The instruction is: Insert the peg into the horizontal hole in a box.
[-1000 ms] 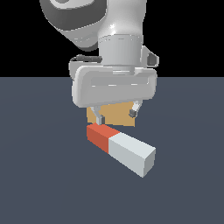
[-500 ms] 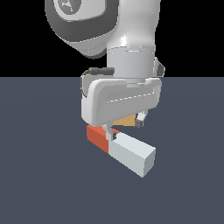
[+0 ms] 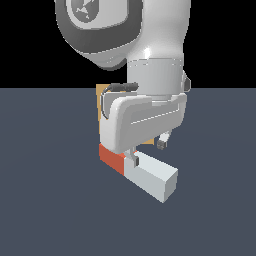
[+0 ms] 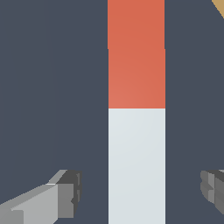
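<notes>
The peg lies flat on the dark floor, its red-orange end toward the exterior view's left and its white part toward the right. My gripper is open and low over the peg, one finger on each side of the white part near the colour change, not touching it. In the wrist view the peg runs between the two fingertips. The tan box stands behind my hand and is mostly hidden; one corner shows in the wrist view. The hole is hidden.
The dark grey floor spreads flat around the peg and the box. My arm's white body covers most of the box in the exterior view.
My hand has come down toward the peg, so the open fingers now stand on either side of it. The peg has not moved.
</notes>
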`<state>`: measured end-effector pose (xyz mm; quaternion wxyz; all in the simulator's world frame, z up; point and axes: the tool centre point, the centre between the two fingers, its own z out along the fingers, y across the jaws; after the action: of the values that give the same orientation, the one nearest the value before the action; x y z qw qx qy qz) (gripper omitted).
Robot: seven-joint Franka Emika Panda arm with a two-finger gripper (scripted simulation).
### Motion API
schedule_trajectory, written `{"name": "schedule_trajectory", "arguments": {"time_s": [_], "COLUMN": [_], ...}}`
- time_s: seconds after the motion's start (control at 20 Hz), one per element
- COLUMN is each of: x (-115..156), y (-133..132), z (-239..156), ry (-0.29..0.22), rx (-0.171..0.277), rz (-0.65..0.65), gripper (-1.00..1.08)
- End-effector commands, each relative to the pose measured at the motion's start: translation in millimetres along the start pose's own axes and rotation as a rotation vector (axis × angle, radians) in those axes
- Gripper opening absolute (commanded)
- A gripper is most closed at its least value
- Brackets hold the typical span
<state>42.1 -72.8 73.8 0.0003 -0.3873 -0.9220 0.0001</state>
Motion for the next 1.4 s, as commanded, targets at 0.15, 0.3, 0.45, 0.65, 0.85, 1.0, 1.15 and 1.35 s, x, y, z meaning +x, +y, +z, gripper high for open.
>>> {"name": "schedule_trajectory", "arguments": {"time_s": [0.15,0.3,0.45,0.65,0.85,1.0,1.15,1.35], "x": [0.0,0.3,0.7,0.5,-0.3,-0.3,-0.3,-0.3], "y": [0.1,0.2,0.0,0.1,1.0,1.0,1.0,1.0], "z": [5.6,17.3,33.8,47.7,50.1,50.1,50.1,50.1], "ry": [0.000,0.000,0.000,0.000,-0.001,-0.001,-0.001,-0.001], "rx": [0.000,0.000,0.000,0.000,0.000,0.000,0.000,0.000], "rz": [-0.001,-0.002,-0.004,-0.005,-0.005,-0.005,-0.005,-0.005], "gripper": [1.00,1.00,1.00,1.00,1.00,-1.00,-1.00,-1.00]}}
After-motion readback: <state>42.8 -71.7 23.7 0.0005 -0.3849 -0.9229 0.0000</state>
